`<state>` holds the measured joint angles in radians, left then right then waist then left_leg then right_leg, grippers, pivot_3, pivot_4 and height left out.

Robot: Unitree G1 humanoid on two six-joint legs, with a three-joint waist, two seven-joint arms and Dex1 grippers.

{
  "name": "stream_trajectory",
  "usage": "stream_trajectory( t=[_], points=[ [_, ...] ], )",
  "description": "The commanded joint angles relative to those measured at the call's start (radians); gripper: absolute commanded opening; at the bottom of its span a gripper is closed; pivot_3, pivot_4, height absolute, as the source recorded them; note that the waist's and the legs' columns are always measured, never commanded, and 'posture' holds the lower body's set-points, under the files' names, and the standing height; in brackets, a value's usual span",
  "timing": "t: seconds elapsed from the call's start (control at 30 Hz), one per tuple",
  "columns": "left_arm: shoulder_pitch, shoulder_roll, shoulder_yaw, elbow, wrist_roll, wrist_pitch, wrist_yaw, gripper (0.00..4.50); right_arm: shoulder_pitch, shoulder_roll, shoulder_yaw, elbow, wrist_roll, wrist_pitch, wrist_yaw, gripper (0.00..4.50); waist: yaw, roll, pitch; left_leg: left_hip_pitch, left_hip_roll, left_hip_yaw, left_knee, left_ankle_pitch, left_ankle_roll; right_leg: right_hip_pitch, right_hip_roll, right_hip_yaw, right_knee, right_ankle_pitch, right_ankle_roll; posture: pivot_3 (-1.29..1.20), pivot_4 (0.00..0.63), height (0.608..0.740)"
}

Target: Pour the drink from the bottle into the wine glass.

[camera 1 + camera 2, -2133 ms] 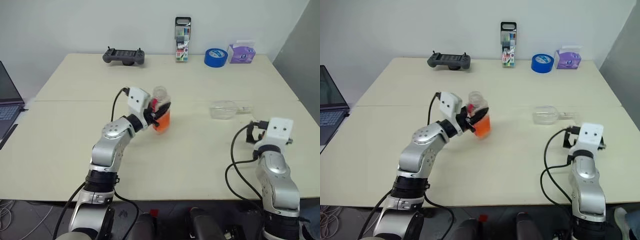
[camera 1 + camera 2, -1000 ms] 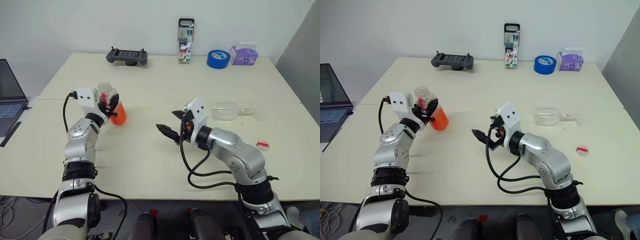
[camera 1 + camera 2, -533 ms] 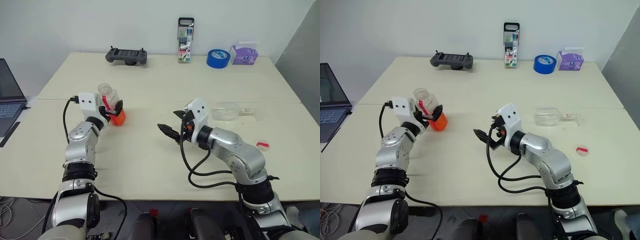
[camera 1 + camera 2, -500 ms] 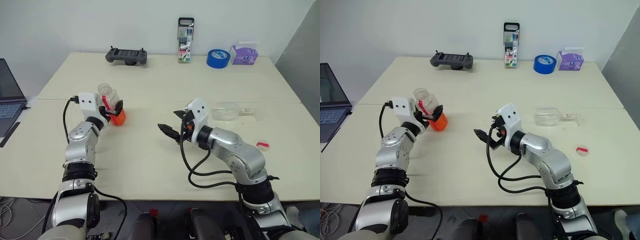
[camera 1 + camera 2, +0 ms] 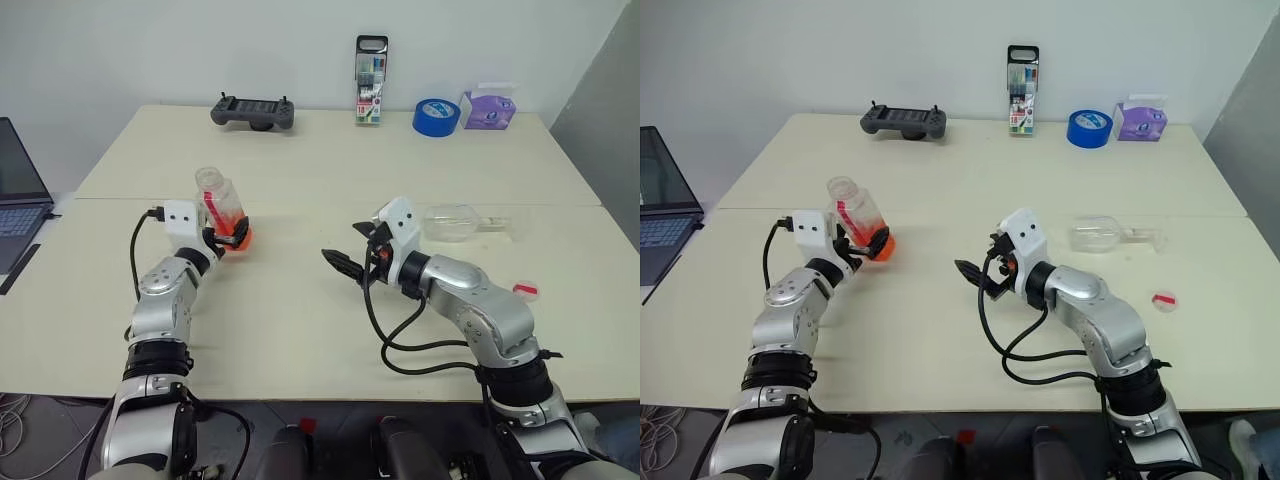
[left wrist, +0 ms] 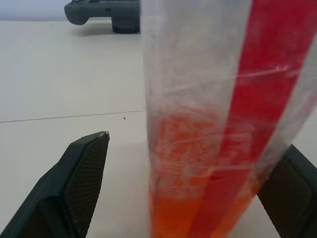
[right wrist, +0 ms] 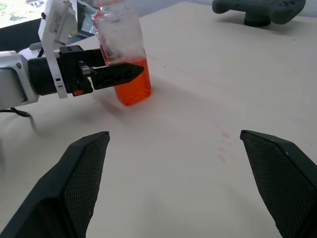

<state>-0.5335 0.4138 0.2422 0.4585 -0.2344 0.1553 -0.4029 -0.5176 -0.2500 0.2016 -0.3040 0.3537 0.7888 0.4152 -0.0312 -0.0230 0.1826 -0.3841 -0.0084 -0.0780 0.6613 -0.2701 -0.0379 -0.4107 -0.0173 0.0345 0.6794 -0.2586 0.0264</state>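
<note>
The bottle (image 5: pixel 222 208), uncapped and with a red-and-white label, stands nearly upright on the table at the left. The orange drink (image 5: pixel 238 238) fills its bottom part. My left gripper (image 5: pixel 232 234) is open around the bottle's lower body; in the left wrist view one finger (image 6: pixel 74 193) stands clear of the bottle (image 6: pixel 208 124). The wine glass (image 5: pixel 448 221) lies on its side at the right, empty. My right gripper (image 5: pixel 345 266) hovers open over the table's middle, pointing toward the bottle (image 7: pixel 124 59), with nothing between its fingers.
A small red-and-white cap (image 5: pixel 527 291) lies near the right edge. Along the back stand a game controller (image 5: pixel 252 110), a marker case (image 5: pixel 367 80), a blue tape roll (image 5: pixel 433 116) and a purple pack (image 5: pixel 484 108). A laptop (image 5: pixel 15 200) sits far left. Faint orange spots (image 7: pixel 225 144) mark the table.
My left gripper has opened and let go of the bottle, which came down onto the table. The left hand sank a little. The right arm has moved in toward the table's middle.
</note>
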Motion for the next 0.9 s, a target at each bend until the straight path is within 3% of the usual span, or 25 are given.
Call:
stream_trajectory(
  t=[0.03,0.3,0.43,0.53,0.63,0.8,0.9],
  points=[
    [0.036,0.005,-0.012,-0.084,0.007,0.007,0.001,4.47,0.008,-0.018,-0.015,-0.016,-0.011,-0.032,0.016,4.5,0.0,0.0,0.0,0.0,0.0,0.0,0.0,0.0,0.0,0.0,0.0,0.0,0.0,0.0,0.0,0.0,0.15,0.74],
    [0.283,-0.004,0.01,-0.366,-0.038,0.13,0.017,4.47,0.029,-0.045,-0.043,0.029,-0.052,-0.088,0.001,4.5,-0.002,0.0,0.0,0.0,0.001,0.0,-0.001,0.0,0.0,0.0,0.0,0.003,0.0,0.0,0.0,0.0,0.15,0.74],
    [0.458,0.022,0.011,-0.581,-0.145,0.248,-0.077,4.47,0.048,-0.071,-0.083,0.005,-0.11,-0.116,-0.06,4.5,-0.002,0.0,0.0,0.0,0.001,0.0,-0.001,0.0,0.0,0.0,0.0,0.004,-0.001,0.0,0.0,0.0,0.15,0.74],
    [0.578,0.082,-0.078,-0.779,-0.207,0.327,-0.206,4.47,0.088,-0.153,-0.097,-0.038,-0.202,-0.115,-0.102,4.5,0.003,0.0,0.0,0.0,0.001,0.0,-0.001,0.0,0.0,0.0,0.0,0.004,-0.001,0.0,0.0,0.0,0.15,0.74],
    [0.52,0.089,-0.194,-0.894,-0.267,0.434,-0.244,4.47,0.121,-0.272,-0.059,-0.067,-0.359,-0.079,-0.165,4.5,0.02,0.003,0.002,-0.001,-0.002,0.0,0.0,0.0,0.0,0.002,-0.002,0.003,-0.004,-0.001,0.0,0.0,0.15,0.74],
    [0.329,-0.002,-0.337,-0.867,-0.275,0.513,-0.227,4.47,0.141,-0.464,0.1,0.034,-0.737,-0.142,-0.291,4.5,0.022,0.002,0.002,0.001,-0.003,0.004,0.0,0.0,0.0,0.005,-0.001,0.003,-0.006,-0.003,0.004,0.0,0.15,0.74],
    [0.272,-0.046,-0.382,-0.835,-0.265,0.516,-0.225,4.47,0.099,-0.49,0.15,0.174,-0.842,-0.235,-0.33,4.5,0.004,0.002,0.002,0.002,-0.001,0.007,-0.001,0.0,0.0,0.004,-0.001,0.004,-0.006,-0.003,0.003,0.0,0.15,0.74]
  ],
)
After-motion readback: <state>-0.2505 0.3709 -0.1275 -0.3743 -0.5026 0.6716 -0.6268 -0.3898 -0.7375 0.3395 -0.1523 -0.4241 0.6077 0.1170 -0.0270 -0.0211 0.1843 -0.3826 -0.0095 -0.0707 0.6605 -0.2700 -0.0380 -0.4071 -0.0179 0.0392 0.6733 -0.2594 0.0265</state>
